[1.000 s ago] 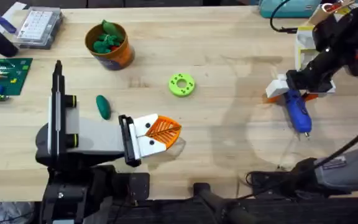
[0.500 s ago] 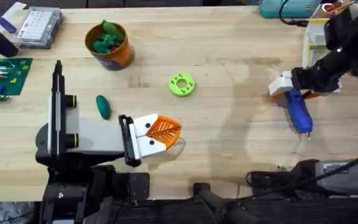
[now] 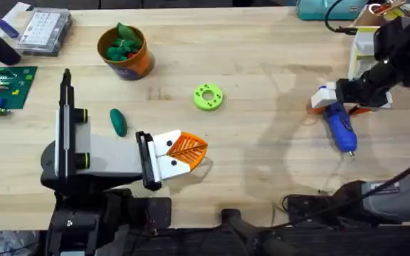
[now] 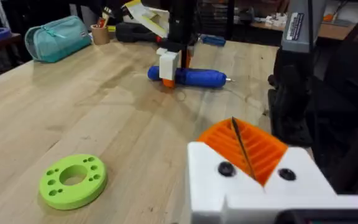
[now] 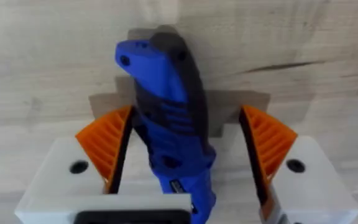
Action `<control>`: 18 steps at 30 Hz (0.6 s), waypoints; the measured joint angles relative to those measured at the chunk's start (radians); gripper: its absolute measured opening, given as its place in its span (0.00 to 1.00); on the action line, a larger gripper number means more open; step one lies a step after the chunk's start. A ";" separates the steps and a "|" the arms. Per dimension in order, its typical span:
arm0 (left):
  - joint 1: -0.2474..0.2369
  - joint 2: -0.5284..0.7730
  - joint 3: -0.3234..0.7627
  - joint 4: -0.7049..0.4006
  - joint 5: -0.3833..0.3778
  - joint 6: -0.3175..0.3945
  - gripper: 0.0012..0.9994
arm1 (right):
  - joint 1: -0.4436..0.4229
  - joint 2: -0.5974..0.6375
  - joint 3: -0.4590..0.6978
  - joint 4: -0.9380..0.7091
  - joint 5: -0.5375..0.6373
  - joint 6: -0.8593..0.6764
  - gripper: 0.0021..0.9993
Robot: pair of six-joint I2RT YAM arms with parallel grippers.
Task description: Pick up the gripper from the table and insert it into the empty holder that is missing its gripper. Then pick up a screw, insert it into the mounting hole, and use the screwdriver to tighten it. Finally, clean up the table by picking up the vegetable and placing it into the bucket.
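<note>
I am starting at the left, where the bucket (image 3: 138, 65) is standing on the far part of the table (image 3: 262, 178) with green pieces already showing inside it. The vegetable (image 3: 118, 121) is lying loose on the wood nearer to me, apart from the bucket, so I am reading the clean-up as not yet done. Nothing is lying between the two, which is leaving a short, open path for that carry.

Just right of the vegetable, the left gripper (image 3: 191, 148) is held up well above the table and pointing right. Its orange pads (image 4: 260, 149) are pressing together with only a thin dark seam between them, and they are holding nothing. I am judging it parked there to keep the middle free. The green ring (image 3: 208, 97) is sitting beyond it, with bare wood on every side.

Over at the right, the screwdriver (image 3: 340, 128) is lying flat with its bit pointing toward the near edge. The right gripper (image 3: 331, 102) is hanging over its far end, jaws apart and straddling the blue body (image 5: 166, 93). One pad (image 5: 104, 140) is lying against the body, while the other pad (image 5: 269, 137) is standing clear of it, so I am not calling this a grip. Clutter is crowding the far right corner, so I am treating the open wood toward the centre as my working room
</note>
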 joint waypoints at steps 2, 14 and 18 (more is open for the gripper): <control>0.000 0.000 0.000 0.000 0.000 0.000 0.01 | -0.002 0.003 0.000 0.001 -0.006 -0.010 0.99; 0.000 0.000 0.000 0.000 0.000 0.000 0.01 | -0.006 0.003 0.002 0.009 -0.003 -0.029 0.38; 0.000 0.000 0.000 0.000 0.000 0.000 0.01 | -0.010 0.016 0.004 0.023 0.007 -0.038 0.02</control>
